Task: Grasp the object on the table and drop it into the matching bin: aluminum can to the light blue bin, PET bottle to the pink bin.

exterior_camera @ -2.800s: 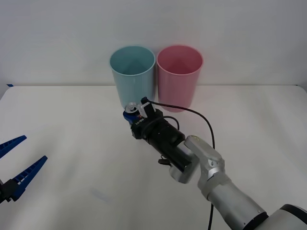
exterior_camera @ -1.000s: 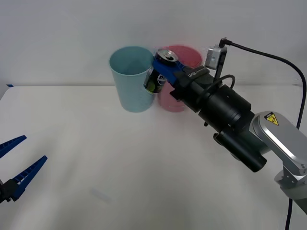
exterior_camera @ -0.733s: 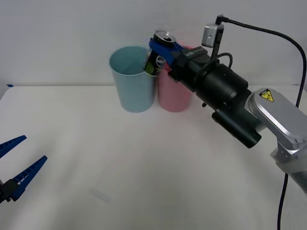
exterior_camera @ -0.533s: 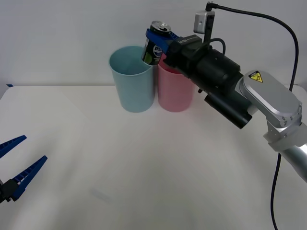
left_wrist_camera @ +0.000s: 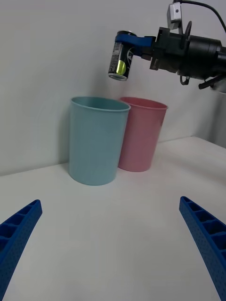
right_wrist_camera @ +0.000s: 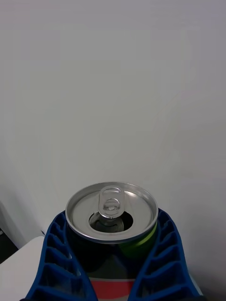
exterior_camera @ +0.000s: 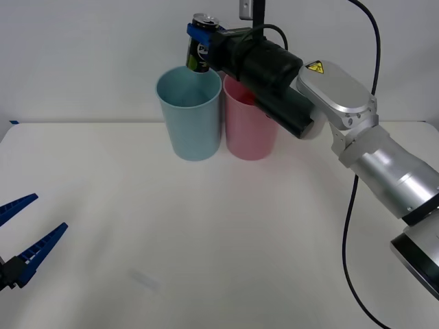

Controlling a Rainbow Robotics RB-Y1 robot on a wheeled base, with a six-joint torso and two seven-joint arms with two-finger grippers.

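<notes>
Above the light blue bin [exterior_camera: 189,112], held upright: aluminum can [exterior_camera: 199,52], pinched by the right gripper [exterior_camera: 206,45] near its top, clear of the rim for a straight drop. Near left, over the table [exterior_camera: 206,233], parked with fingers spread: left gripper [exterior_camera: 24,236].

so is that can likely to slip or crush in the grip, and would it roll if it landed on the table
The aluminum can looks opened, so probably light and easily dented. The right gripper fingers wrap its sides, so slipping seems unlikely. Being round, it would likely roll on the table.
</notes>
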